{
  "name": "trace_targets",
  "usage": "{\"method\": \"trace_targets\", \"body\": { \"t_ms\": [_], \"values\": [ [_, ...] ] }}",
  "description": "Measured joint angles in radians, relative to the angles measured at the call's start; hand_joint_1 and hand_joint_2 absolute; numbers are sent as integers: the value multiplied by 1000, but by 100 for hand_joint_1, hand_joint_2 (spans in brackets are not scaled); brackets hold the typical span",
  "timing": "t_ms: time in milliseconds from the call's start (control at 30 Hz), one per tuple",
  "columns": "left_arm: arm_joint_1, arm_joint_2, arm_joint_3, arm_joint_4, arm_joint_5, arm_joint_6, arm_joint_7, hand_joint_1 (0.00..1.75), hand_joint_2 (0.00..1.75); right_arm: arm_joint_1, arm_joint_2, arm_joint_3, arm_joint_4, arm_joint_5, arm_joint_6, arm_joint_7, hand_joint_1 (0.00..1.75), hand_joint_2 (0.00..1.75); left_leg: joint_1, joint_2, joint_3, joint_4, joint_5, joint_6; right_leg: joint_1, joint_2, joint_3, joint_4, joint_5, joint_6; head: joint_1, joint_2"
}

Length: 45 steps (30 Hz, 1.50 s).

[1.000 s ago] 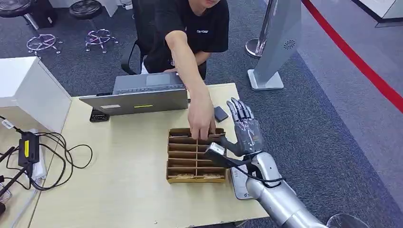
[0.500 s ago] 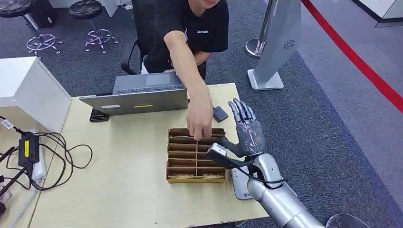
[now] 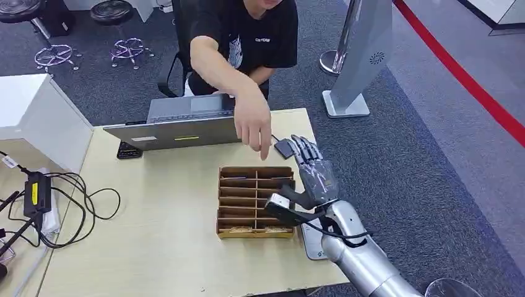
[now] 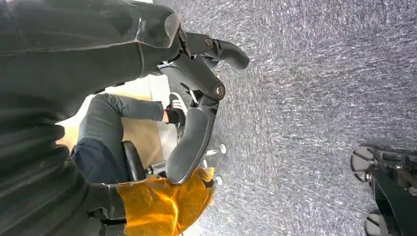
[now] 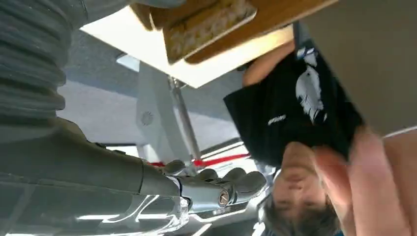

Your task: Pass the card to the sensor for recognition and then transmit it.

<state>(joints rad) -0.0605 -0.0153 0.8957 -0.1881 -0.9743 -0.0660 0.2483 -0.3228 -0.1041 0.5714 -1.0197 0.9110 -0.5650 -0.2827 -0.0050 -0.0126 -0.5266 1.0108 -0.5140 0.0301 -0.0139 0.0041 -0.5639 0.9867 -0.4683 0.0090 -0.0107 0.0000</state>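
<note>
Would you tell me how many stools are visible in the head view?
2, both on the carpet beyond the table: one stool at the far-left corner, another stool just right of it. Others may lie outside the frame.

The head view looks down from high onto the bench (image 3: 155, 247). Both wrist views sit close behind their robot hand: left faces carpet, right shares the person (image 5: 295, 113) with the head view.

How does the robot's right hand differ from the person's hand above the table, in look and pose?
The robot's right hand is grey and dark metal, while the person's hand is bare skin. The robot's right hand points its fingers up and away from the robot, beside the brown divided tray; the person's hand hangs fingers down, beyond the tray. Both seem to hold nothing.
</note>
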Motion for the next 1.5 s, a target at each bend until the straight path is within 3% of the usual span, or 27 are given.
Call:
{"method": "trace_targets", "body": {
  "t_ms": [533, 900, 1500],
  "values": [
    [0, 0, 19, 0, -8, 0, -1, 0, 175, 1, -49, 56, -66, 24, 35, 18, 0, 175, 0, 0, 0, 0, 0, 0, 0, 0, 0, 0, 0, 0, 0, 0],
    [-1, 0, 36, 0, -27, -2, -1, 0, 175, -8, -60, 68, -47, 153, -25, 123, 0, 175, 0, 0, 0, 0, 0, 0, 0, 0, 0, 0, 0, 0, 0, 0],
    [-1, 0, 47, 0, -32, -2, -2, 0, 175, -18, -62, 79, -8, 168, -24, 130, 0, 175, 0, 0, 0, 0, 0, 0, 0, 0, 0, 0, 0, 0, 0, 0]
  ]
}}
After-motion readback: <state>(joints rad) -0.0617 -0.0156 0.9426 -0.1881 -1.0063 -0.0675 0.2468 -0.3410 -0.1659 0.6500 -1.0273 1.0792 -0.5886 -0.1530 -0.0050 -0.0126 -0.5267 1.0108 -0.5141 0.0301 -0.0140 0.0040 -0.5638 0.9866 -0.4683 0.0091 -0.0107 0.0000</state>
